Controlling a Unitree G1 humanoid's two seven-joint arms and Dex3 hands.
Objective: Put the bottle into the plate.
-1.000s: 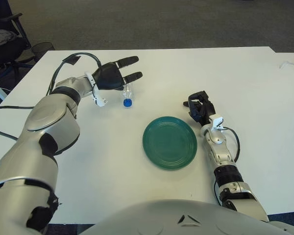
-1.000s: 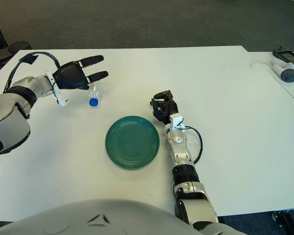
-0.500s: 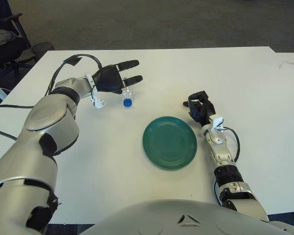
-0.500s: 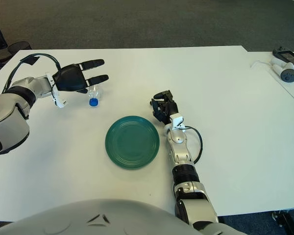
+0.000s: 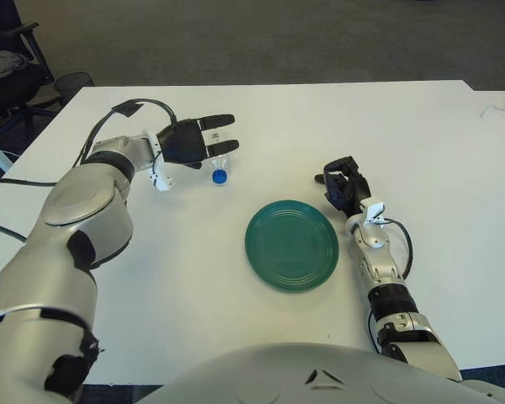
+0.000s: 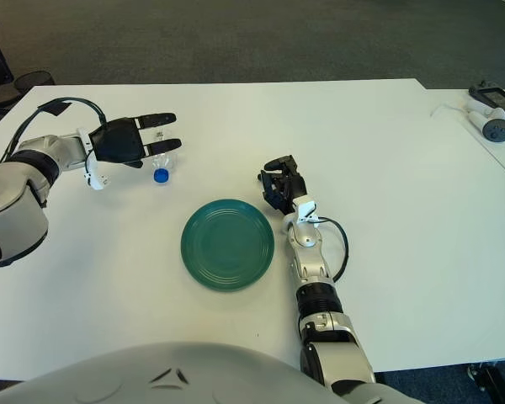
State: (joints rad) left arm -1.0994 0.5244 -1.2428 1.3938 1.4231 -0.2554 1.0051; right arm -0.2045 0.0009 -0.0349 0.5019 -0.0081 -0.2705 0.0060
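left hand: fingers spread, holding nothing, palm over the bottle to straddle it for a grasp | bottle: lying on table, blue cap toward the green plate, apart from it | right hand: just right of plate

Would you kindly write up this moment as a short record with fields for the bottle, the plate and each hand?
bottle: small clear one with blue cap, lying on the white table, cap toward the robot
plate: green, bare, right of the bottle and nearer the robot
left hand: fingers spread above the bottle, not closed on it
right hand: idle, just right of the plate
bottle in plate: no
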